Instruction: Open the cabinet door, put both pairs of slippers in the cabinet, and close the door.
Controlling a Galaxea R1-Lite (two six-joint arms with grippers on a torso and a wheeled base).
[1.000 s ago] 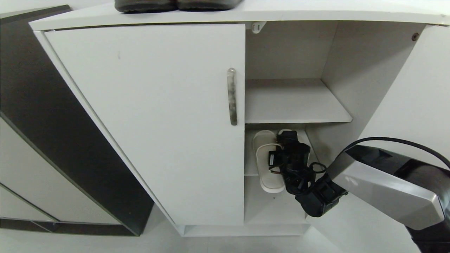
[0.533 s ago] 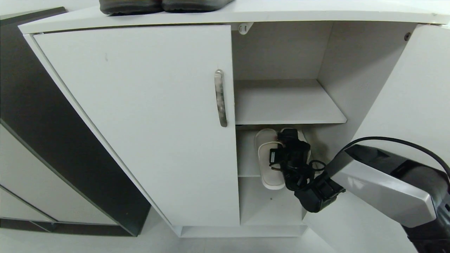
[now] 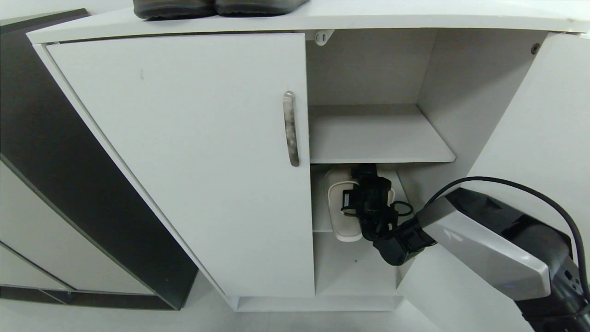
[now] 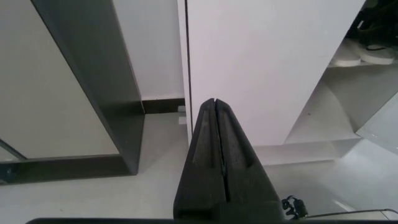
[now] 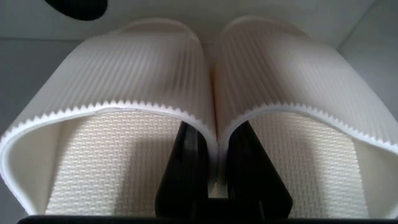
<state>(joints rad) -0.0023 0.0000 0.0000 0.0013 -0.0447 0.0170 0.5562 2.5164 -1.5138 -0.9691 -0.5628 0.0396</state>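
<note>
The closed left door (image 3: 184,152) blocks that half of the cabinet (image 3: 368,20), while the right half stands open: wide room above the upper shelf (image 3: 378,133), but below it the white slippers (image 3: 339,226) and right gripper (image 3: 365,177) crowd the middle shelf (image 3: 318,210), and the swung-out right door (image 3: 544,129) flanks the way in.

The slippers (image 3: 341,223) lie side by side around the right tool (image 5: 214,177), one finger under each strap, the inner strap edges between the fingers. They sit in the open right half of the cabinet (image 3: 415,18), over the lower shelf (image 3: 319,207), heels past its front edge. The upper shelf (image 3: 378,133) is just above the tool, the shut door (image 3: 184,152) to its left, the open door (image 3: 544,138) to its right. A second pair (image 3: 216,7) lies on the cabinet top, up and left of it. The left tool (image 4: 214,102) faces the shut door's lower part, above the floor (image 4: 93,193).
</note>
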